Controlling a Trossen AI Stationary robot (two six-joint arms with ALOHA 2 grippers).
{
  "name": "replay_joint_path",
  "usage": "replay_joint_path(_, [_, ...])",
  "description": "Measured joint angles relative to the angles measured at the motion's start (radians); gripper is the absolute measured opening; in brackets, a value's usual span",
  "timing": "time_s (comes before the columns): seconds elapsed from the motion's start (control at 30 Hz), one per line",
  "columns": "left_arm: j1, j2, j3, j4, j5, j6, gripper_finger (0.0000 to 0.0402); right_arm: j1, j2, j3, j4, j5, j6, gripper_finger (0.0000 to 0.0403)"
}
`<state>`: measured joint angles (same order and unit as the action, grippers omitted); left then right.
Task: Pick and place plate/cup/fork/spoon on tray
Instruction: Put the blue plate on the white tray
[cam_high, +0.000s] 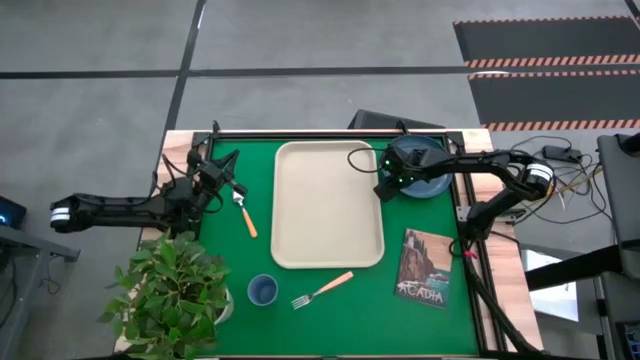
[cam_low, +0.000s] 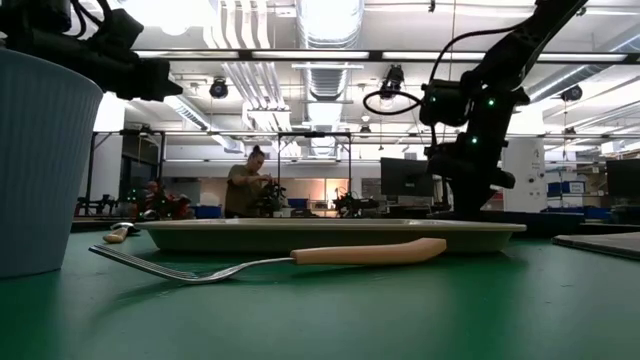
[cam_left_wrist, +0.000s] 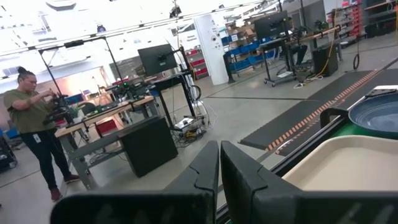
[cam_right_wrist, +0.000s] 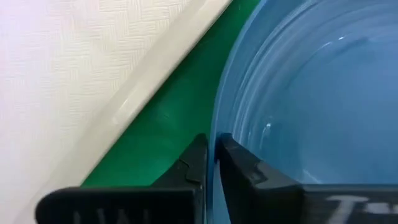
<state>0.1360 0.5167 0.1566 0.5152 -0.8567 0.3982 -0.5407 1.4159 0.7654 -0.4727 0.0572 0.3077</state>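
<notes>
Two arms: right gripper (cam_high: 386, 187) pinches the plate (cam_high: 430, 180) rim beside the tray (cam_high: 325, 205), clear only in right wrist view. Left gripper (cam_high: 232, 190), fingers pressed together, near spoon (cam_high: 243, 214). Cup (cam_high: 262, 290) and fork (cam_high: 322, 289) lie below tray.

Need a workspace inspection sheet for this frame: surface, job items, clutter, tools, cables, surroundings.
Surface: green mat on a wooden table.
Job's things: tray empty; plate right of it; cup, fork, spoon on the mat.
Clutter: potted plant, Acadia book.
Grippers: right tool shut on the plate rim; left tool shut, empty, above the mat near the spoon.
Cables: loose wires right of the table.
Surroundings: person at a bench.
</notes>
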Motion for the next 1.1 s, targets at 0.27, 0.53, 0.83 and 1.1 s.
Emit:
replay_joint_path(0.27, [0.0,0.0,0.0,0.0,0.0,0.0,0.0,0.0,-0.104,0.01,-0.075,0.012,-0.012,0.0013])
replay_joint_path(0.53, [0.0,0.0,-0.001,0.0,0.0,-0.002,0.0,0.015,-0.216,0.123,-0.153,0.077,-0.039,0.0011])
replay_joint_path(0.83, [0.0,0.0,-0.001,0.0,0.0,0.001,0.0,0.128,-0.168,0.32,-0.152,0.1,-0.096,0.0011])
replay_joint_path(1.1, [0.0,-0.002,-0.001,0.0,0.0,0.001,0.0,0.29,0.011,0.496,-0.15,0.177,-0.203,0.0012])
